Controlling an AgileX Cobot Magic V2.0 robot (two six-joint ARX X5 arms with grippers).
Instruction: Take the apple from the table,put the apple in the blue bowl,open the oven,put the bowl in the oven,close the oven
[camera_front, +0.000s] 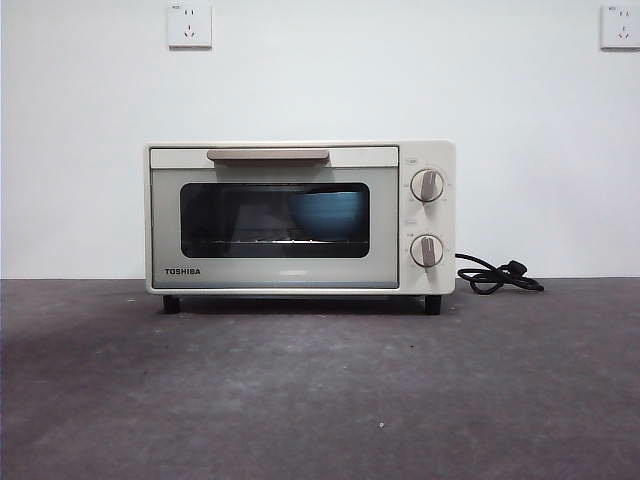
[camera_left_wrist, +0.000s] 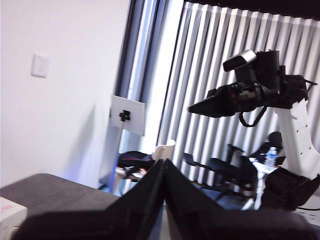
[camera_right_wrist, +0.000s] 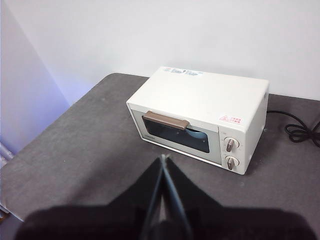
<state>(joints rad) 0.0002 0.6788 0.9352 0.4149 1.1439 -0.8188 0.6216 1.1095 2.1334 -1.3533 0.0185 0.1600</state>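
While both grippers, left (camera_left_wrist: 164, 167) and right (camera_right_wrist: 163, 165), wait pinched empty, the glossy, likely slippery blue bowl (camera_front: 327, 215) sits behind the oven (camera_front: 300, 217) door; you'd grip its rim.

Left gripper (camera_left_wrist: 164, 167) jaws pressed together, raised off the table (camera_left_wrist: 60, 192).

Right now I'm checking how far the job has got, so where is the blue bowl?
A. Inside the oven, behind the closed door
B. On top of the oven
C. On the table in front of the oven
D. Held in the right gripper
A: the blue bowl shows through the dark window of the oven, whose door is shut, while both grippers, left gripper and right gripper, are shut and hold nothing.
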